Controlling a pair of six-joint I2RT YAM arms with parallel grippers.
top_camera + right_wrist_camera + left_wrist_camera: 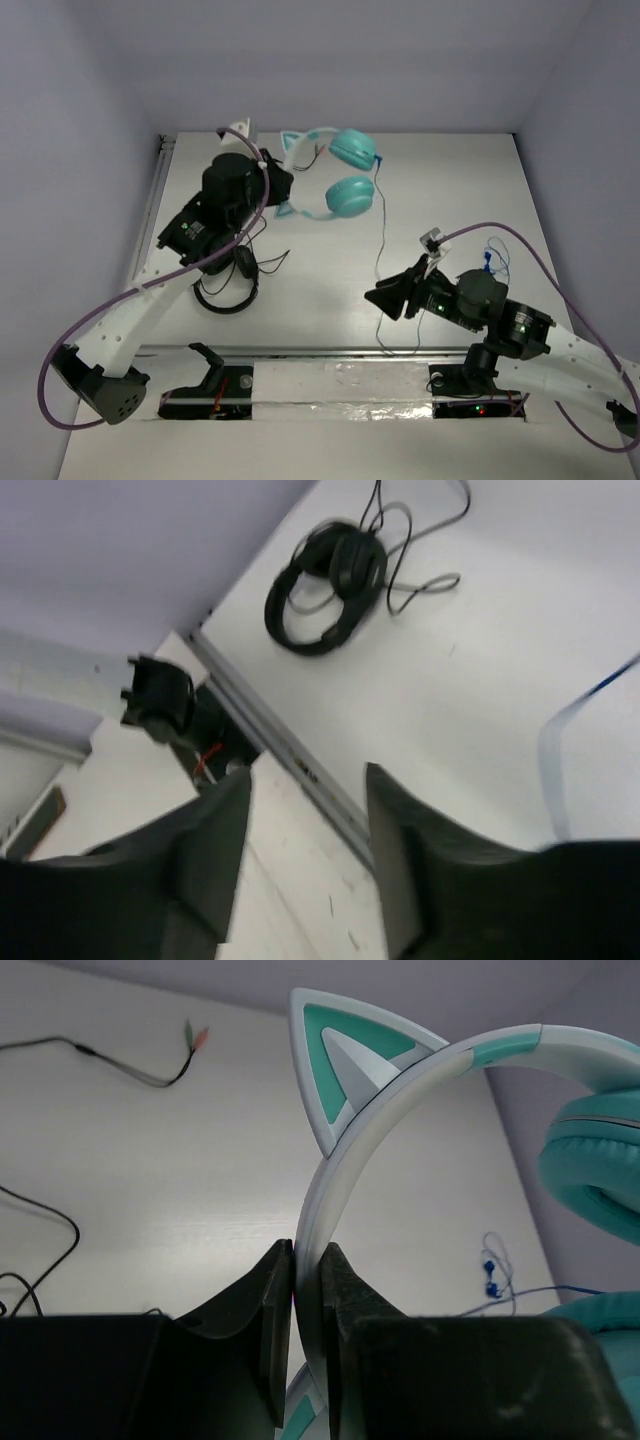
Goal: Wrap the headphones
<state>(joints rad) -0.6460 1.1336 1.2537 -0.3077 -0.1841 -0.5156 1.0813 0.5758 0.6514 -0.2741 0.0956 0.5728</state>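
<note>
The teal headphones (350, 172) are at the back centre, with round cups and a pale headband that has cat-ear points. My left gripper (285, 185) is shut on the headband (400, 1090); in the left wrist view the band runs up from between my fingers (308, 1260), past a cat ear (340, 1050) to a teal cup (590, 1160). The thin dark blue cord (381, 235) trails from the cups toward the near edge. My right gripper (380, 298) is open and empty beside the cord's lower stretch. In the right wrist view (305, 790) the cord (590, 695) is blurred at the right.
Black headphones (225, 285) with a black cord lie front left and also show in the right wrist view (325, 580). A loose thin black wire with coloured tips (130, 1065) lies on the table. A blue cord tangle (490, 260) sits by the right arm. A metal rail (320, 352) edges the near side.
</note>
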